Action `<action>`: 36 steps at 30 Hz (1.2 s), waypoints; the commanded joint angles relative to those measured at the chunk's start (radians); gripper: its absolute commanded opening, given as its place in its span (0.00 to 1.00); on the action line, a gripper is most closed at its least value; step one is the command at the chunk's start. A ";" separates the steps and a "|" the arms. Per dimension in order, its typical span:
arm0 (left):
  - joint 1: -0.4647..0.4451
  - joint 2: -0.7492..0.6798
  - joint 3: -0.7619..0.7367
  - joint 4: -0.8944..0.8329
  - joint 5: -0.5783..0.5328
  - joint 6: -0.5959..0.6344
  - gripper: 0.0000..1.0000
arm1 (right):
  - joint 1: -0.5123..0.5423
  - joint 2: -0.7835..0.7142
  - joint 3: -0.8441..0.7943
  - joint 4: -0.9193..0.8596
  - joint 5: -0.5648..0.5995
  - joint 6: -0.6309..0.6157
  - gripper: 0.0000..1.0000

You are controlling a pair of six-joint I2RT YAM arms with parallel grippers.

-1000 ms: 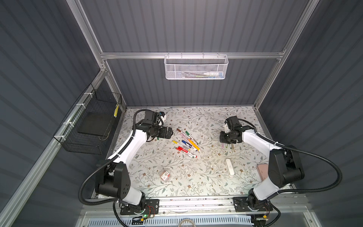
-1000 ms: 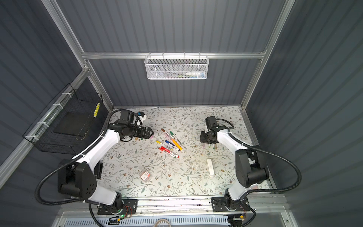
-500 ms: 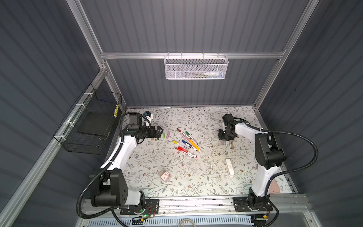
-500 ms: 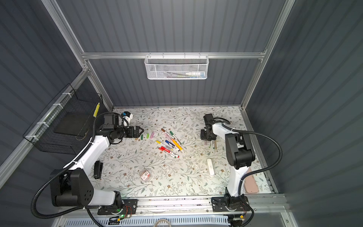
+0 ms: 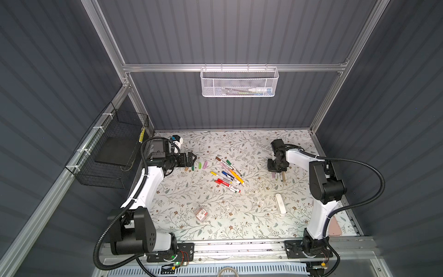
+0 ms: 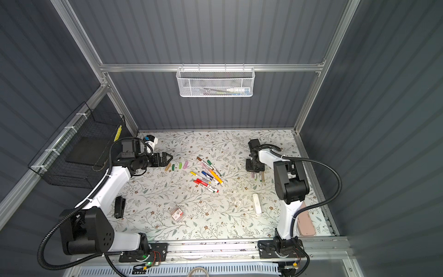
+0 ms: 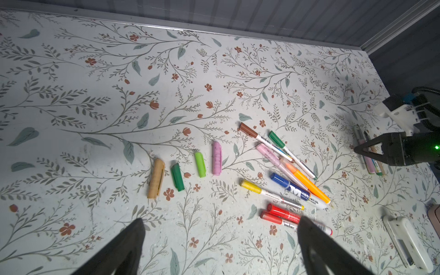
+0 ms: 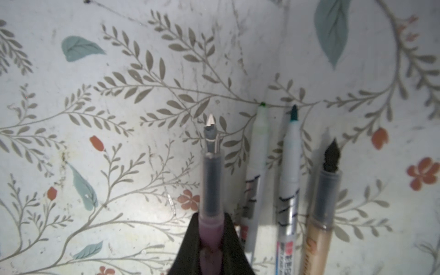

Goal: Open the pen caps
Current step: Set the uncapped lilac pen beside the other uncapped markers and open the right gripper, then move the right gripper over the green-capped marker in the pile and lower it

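- pink, green and tan pen caps are laid in a row at the left, beside the left gripper, spread wide.
- right gripper?
- closed on a pink pen, at the right.

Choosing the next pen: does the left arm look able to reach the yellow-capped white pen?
Probably yes: the left gripper is open and empty, and the yellow-capped white pen lies uncovered at the near edge of the pen pile.
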 commanded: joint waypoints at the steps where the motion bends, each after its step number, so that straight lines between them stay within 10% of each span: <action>1: 0.010 -0.028 -0.011 0.008 0.023 -0.011 1.00 | -0.001 0.006 0.026 -0.048 0.017 -0.009 0.14; 19: 0.039 -0.042 -0.024 0.022 0.044 -0.020 1.00 | 0.137 -0.146 0.113 -0.104 -0.032 -0.054 0.31; 36: 0.139 -0.085 -0.058 0.058 0.109 -0.075 1.00 | 0.388 0.302 0.662 -0.278 -0.073 -0.175 0.31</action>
